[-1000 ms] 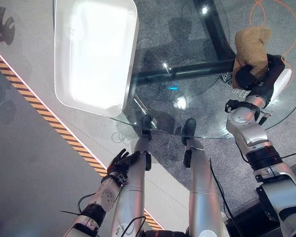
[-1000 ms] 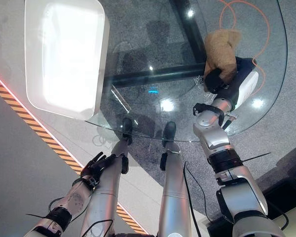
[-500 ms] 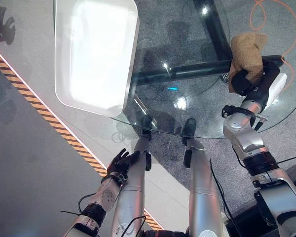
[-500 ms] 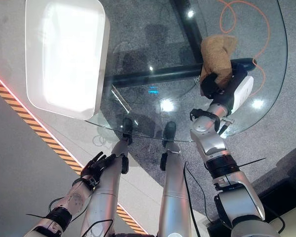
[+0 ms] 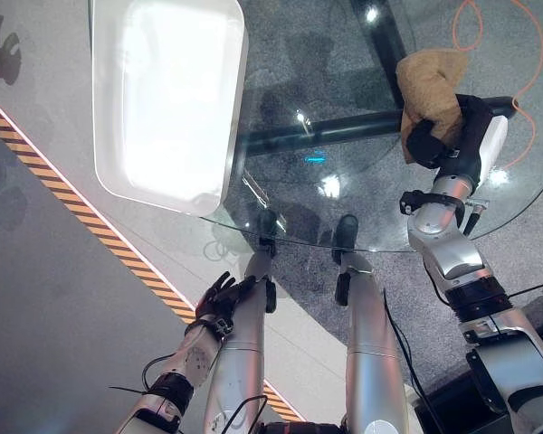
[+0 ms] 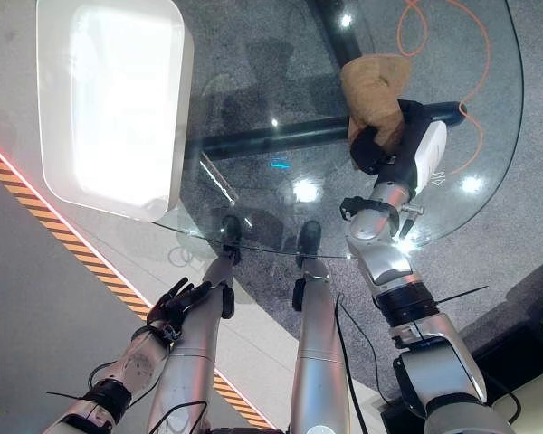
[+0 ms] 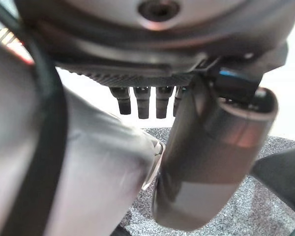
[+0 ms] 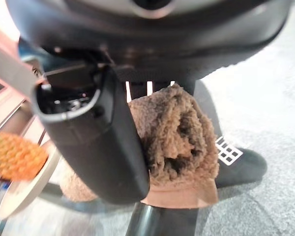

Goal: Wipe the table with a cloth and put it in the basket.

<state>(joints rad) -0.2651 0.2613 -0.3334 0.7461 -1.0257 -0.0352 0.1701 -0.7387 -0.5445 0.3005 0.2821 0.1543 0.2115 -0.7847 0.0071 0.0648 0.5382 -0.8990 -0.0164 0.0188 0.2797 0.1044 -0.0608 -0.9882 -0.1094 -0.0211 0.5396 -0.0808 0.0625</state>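
While the right robot hand [image 5: 432, 137] clamps the cloth [image 5: 430, 80] upper right on the bench [image 5: 344, 194] | soft, floppy, grab bunched middle | left robot hand [image 5: 219, 298] relaxed, empty

Bare glass table [image 5: 344, 172] lies open at nine o'clock of the right hand [image 5: 432, 143]; the white basket [image 5: 167, 99] stands beyond.

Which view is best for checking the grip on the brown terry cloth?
Right wrist view: the brown terry cloth sits bunched against the right hand, thumb pressed alongside. Both eye views show it from above on the glass table, with the hand's fingers curled over it.
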